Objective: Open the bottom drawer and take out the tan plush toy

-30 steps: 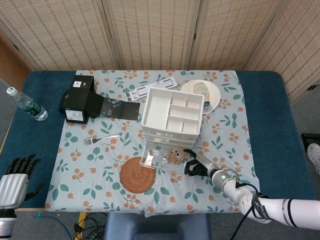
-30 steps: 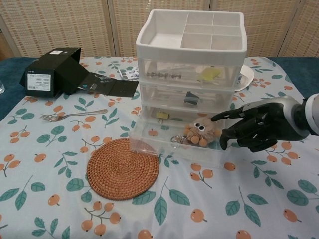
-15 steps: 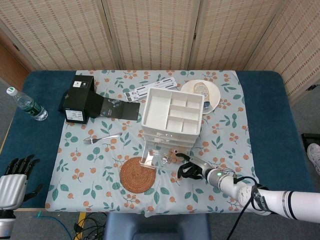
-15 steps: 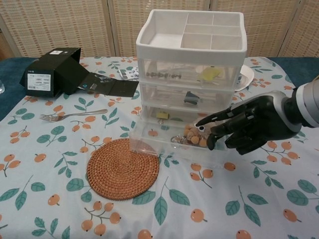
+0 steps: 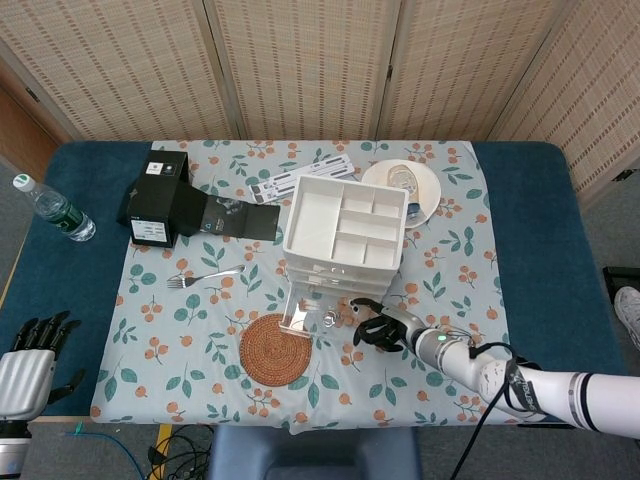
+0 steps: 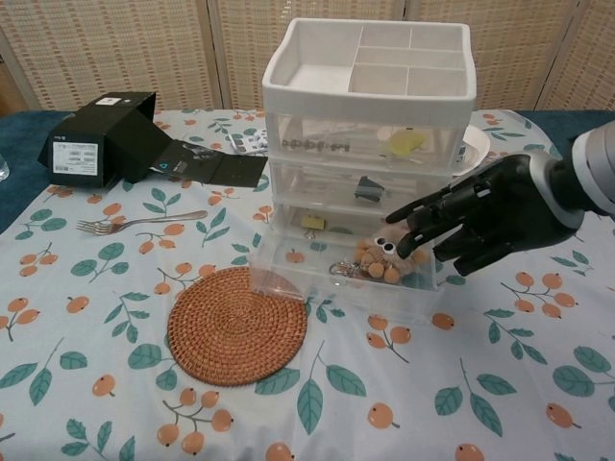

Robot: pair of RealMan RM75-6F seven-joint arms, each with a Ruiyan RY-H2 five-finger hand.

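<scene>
Bottom drawer (image 6: 317, 279) already pulled out, tan plush toy (image 6: 382, 261) inside just below right hand (image 6: 480, 221), whose spread fingers hold nothing, poised w/ fingertips over toy, prob. to pinch it; left hand (image 5: 25, 375) idle, open.

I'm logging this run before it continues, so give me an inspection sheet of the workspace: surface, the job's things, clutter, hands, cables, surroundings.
Surface: leaf-and-orange patterned tablecloth over a blue table.
Job's things: bottom drawer of the white plastic drawer unit is pulled open; tan plush toy lies inside.
Clutter: round woven coaster, metal fork, black open box, white plate, clear water bottle.
Hands: right hand reaches over the toy, fingers spread, grip not evident; left hand idle over the table's front left corner.
Cables: some on the floor.
Surroundings: woven folding screens.
</scene>
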